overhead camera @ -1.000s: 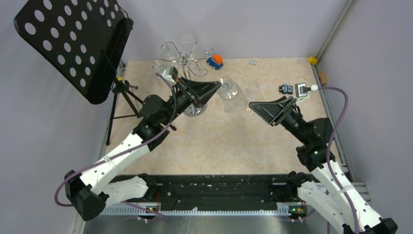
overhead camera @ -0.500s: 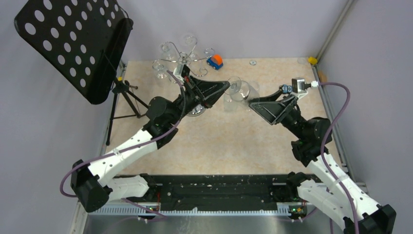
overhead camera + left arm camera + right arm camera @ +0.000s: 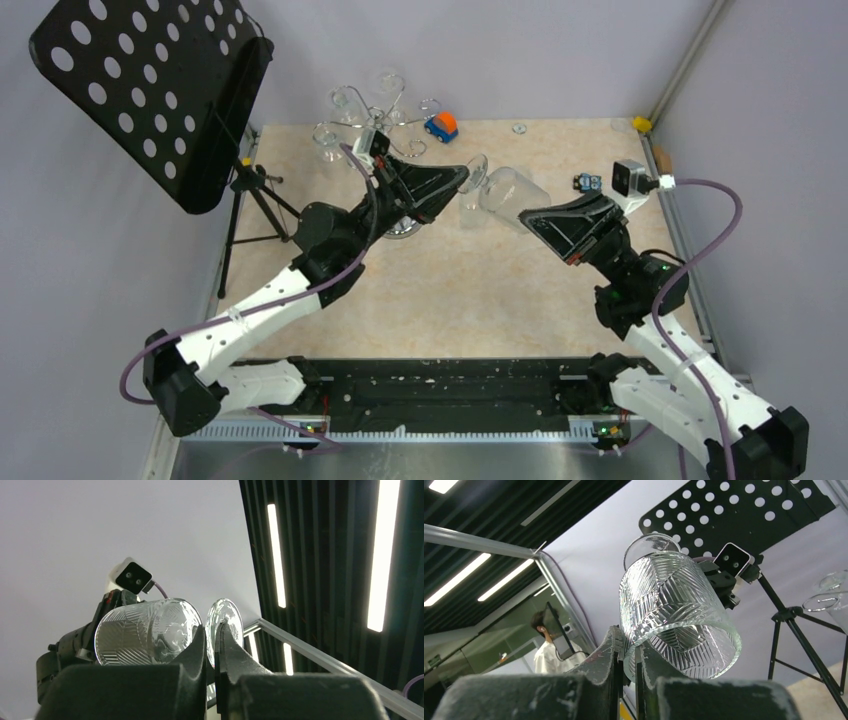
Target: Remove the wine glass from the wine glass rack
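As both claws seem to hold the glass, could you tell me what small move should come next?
Probably open the left claw: it pinches the glass by the foot while the right claw grips its rim, clear of the rack.

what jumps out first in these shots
A cut-pattern wine glass is held sideways in mid-air between the arms. The left gripper is shut on its foot and the right gripper pinches the bowl's rim. Next is the big black perforated music stand looming at far left, with the chrome wine glass rack just right of it at the table's far edge.
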